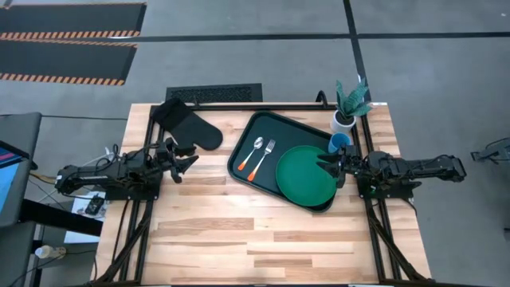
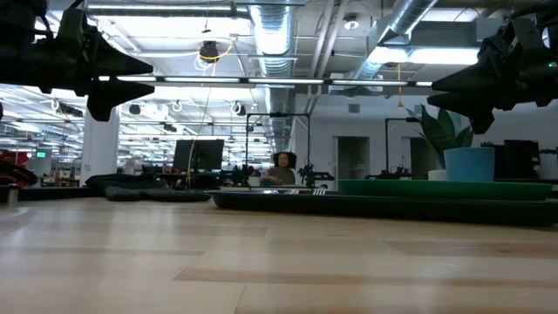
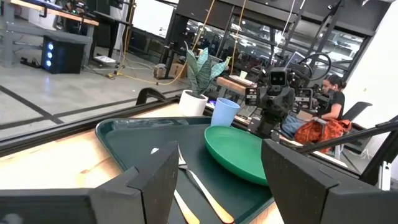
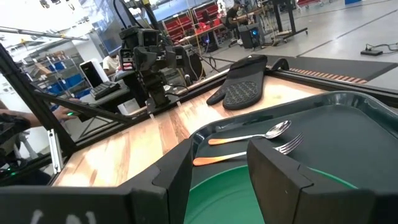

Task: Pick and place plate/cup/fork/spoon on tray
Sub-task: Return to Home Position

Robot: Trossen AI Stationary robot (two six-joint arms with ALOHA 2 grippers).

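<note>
The dark tray [image 1: 247, 135] lies right of the table's middle. On it the green plate [image 1: 305, 174] fills the near right part, its near edge over the tray's rim. The fork [image 1: 265, 158] and the spoon [image 1: 251, 155] lie side by side on the tray, left of the plate. The blue cup [image 1: 340, 143] stands at the tray's right edge, beside the plate. My right gripper [image 1: 331, 169] is open and empty, raised over the plate's right edge [image 4: 217, 155]. My left gripper [image 1: 185, 159] is open and empty, raised over the table left of the tray [image 3: 217, 162].
A black oven mitt [image 1: 187, 126] lies at the far left of the table, near my left gripper. A white pot with a green plant [image 1: 348, 108] stands at the far right corner, just beyond the cup. Bare wood stretches across the near half of the table [image 1: 263, 239].
</note>
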